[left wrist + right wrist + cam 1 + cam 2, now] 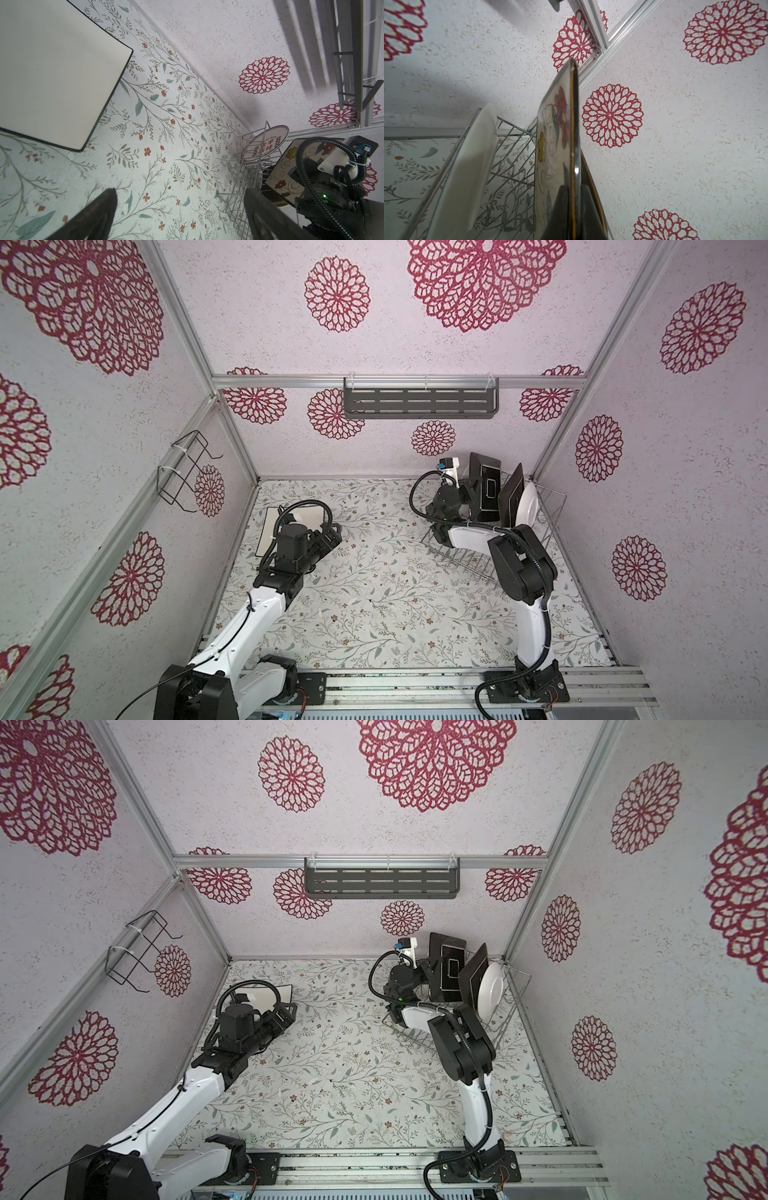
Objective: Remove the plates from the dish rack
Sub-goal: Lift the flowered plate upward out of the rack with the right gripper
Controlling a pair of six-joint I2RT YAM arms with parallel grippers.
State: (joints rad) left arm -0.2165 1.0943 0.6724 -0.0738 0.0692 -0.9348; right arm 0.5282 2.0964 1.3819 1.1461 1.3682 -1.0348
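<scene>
Progress looks like one plate of five: a square white plate lies flat on the table by the left wall, with the left claw spread wide and empty just beside it. Four plates are left at the dish rack in the far right corner, all on edge: a round plate with red characters, a flowered square plate with a dark back, a second dark-backed plate and a round white plate. The right claw is clamped on the flowered square plate's edge; it stands higher than its neighbour, though whether it clears the prongs is hidden. The black wire holder and grey wall shelf hold nothing.
</scene>
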